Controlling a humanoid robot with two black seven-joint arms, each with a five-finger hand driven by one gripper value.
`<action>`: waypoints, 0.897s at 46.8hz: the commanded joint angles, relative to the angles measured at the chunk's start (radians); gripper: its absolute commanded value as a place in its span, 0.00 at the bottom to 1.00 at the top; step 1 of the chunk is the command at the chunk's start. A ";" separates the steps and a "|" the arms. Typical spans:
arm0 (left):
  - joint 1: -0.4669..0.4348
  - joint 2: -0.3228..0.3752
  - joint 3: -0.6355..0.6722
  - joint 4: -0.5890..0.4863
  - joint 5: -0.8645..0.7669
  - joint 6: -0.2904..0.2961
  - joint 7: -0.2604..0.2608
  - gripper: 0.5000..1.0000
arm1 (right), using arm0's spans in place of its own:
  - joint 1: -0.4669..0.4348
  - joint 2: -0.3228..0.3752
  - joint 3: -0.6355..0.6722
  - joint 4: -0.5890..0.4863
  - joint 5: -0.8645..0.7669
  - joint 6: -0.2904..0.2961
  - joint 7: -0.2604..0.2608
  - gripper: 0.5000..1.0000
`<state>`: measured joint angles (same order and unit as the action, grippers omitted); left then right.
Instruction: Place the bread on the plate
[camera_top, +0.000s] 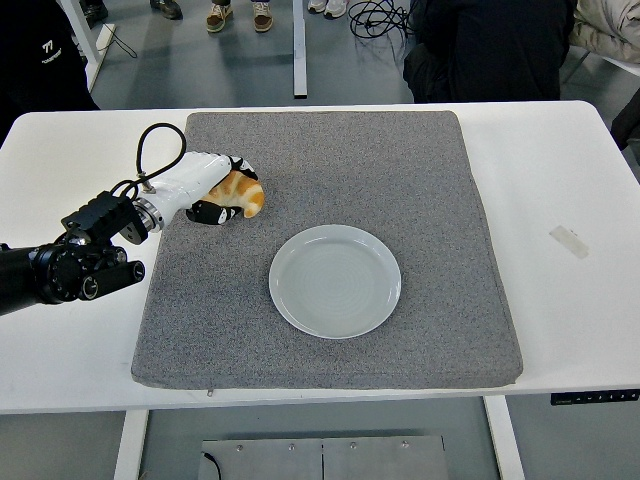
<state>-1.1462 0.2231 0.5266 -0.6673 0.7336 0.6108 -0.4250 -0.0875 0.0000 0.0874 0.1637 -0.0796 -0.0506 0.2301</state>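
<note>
The bread (240, 193) is an orange-brown croissant on the left part of the grey mat (400, 180). My left hand (228, 190), white with black fingertips, is curled around it, fingers over its top and thumb below. The pale green plate (335, 281) sits empty at the mat's middle, to the lower right of the hand. The right arm is out of view.
The white table (560, 170) surrounds the mat. A small strip of tape (568, 241) lies on the table at the right. A black cable (150, 150) loops above my left wrist. People stand beyond the table's far edge.
</note>
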 joint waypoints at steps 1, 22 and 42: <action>-0.016 0.009 -0.008 0.000 -0.007 0.000 -0.020 0.00 | 0.000 0.000 0.000 0.000 0.000 0.000 0.000 1.00; -0.082 0.059 -0.094 -0.011 -0.003 0.000 -0.044 0.00 | 0.000 0.000 0.000 0.000 0.000 0.000 0.000 1.00; -0.193 0.045 -0.099 -0.143 0.009 0.000 -0.046 0.00 | 0.000 0.000 0.000 0.000 0.000 0.000 0.000 1.00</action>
<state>-1.3288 0.2708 0.4261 -0.7849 0.7406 0.6108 -0.4712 -0.0874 0.0000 0.0874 0.1642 -0.0799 -0.0506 0.2301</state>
